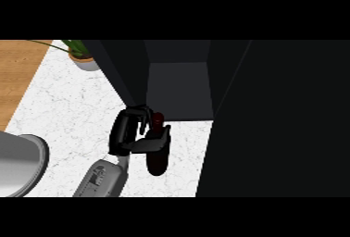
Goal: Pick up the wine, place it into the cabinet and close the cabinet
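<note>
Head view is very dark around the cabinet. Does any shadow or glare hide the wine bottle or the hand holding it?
Head view: no glare. The open cabinet and its right side are near black, so inner detail is lost. The dark wine bottle stands out only against the white marble counter; its neck merges with the black left hand curled round it. The right hand does not show.

I'm looking at a kitchen: a white marbled bench (75,115) carries a tall dark cabinet (273,115) standing open just beyond my left hand (130,134). Farther beyond the hand sits a potted plant (83,58), with wooden floor (21,69) off to its left.
</note>
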Motion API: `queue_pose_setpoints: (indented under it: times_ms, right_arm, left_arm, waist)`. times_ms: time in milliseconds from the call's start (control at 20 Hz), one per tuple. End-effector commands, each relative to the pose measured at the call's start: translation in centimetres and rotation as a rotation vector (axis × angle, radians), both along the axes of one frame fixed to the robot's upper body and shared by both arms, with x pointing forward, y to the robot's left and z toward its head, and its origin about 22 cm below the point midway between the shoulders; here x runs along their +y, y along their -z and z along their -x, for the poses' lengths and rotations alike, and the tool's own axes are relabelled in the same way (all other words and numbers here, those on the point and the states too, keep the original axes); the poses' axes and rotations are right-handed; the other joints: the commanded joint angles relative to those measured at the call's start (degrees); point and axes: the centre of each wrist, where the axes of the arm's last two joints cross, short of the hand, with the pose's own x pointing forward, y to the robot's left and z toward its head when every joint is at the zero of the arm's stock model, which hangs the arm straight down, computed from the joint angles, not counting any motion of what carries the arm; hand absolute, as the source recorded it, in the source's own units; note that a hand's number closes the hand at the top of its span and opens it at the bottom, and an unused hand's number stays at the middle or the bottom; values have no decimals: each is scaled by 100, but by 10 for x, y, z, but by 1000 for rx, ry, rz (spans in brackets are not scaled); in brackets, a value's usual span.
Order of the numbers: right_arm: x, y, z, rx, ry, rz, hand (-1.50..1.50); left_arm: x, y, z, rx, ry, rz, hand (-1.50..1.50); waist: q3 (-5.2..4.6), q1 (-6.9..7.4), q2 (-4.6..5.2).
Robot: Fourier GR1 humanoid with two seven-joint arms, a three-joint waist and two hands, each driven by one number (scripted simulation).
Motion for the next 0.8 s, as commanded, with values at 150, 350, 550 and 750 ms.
queue_pose_setpoints:
  times_ms: [150, 350, 550, 750]
  right_arm:
    - [-11, -35, 40, -23, -66, -110, -150]
    - [-10, -28, 43, -14, -71, -102, -150]
    - [-11, -31, 38, -26, -64, -95, -150]
    - [-12, -21, 40, -24, -65, -88, -150]
  left_arm:
    - [-14, -12, -34, 24, 19, -27, 150]
    - [-24, -7, -48, 37, -8, -42, 150]
    - [-20, -3, -60, 19, 8, -28, 150]
    - [-31, -17, -79, 45, 9, -11, 150]
  waist:
    - [-3, -71, 1]
    - [0, -129, 6]
    - [-3, -83, 18]
    - [5, -150, 21]
